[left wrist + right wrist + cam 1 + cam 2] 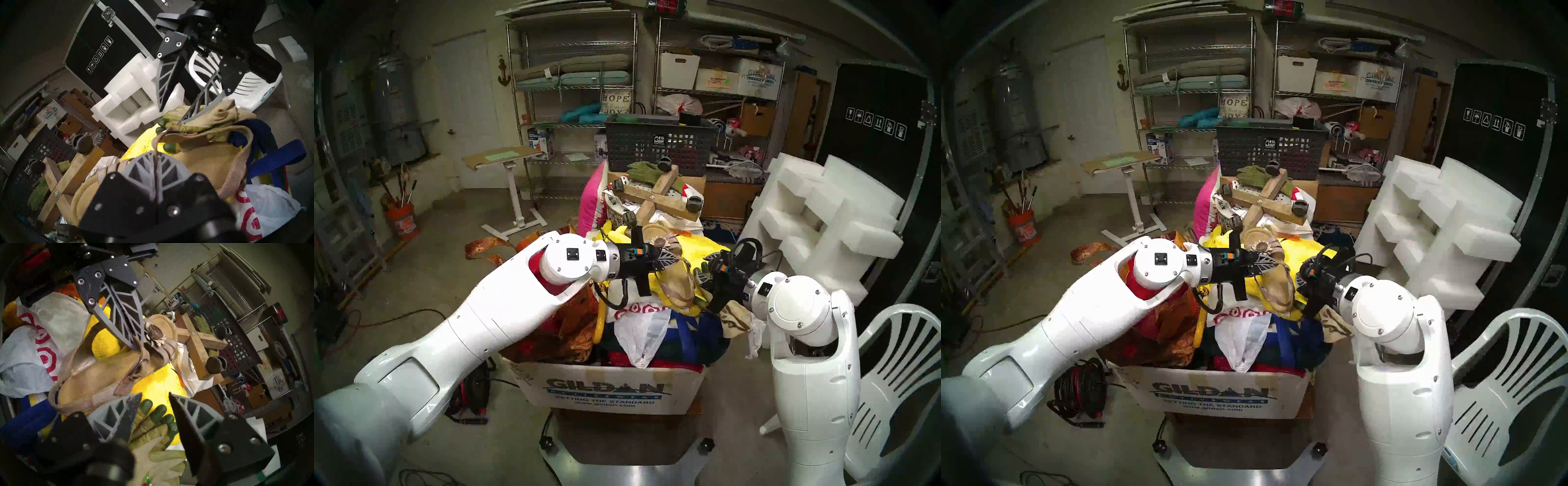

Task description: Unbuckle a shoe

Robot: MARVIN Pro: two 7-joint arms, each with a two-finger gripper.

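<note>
Cluttered garage shelving and white foam blocks (823,217) surround us, and our work surface is only a heaped cardboard box (609,390) of bags and cloth. On top of that heap, on a yellow cloth (158,383), lies the sandal (95,375), flower ornament (155,335) toward the wooden cross-piece (195,344) at the far side, with the tan gloves (153,426) just beside its heel end.

What worries us most is the soft footing: if we pull on the strap, the whole sandal may lift or slide off the pile instead of the buckle giving way. We also judge that our right gripper could catch a glove rather than the thin strap (125,385), since the two lie so close and are alike in colour. The buckle itself is too small for us to pick out.

Our left gripper (136,346) has its fingers pressed together, pinching a strap of the sandal near the flower. Our right gripper (155,395) stands partly spread, holding nothing, hovering over the gloves' green fingertips (158,411) near the loose strap end.
</note>
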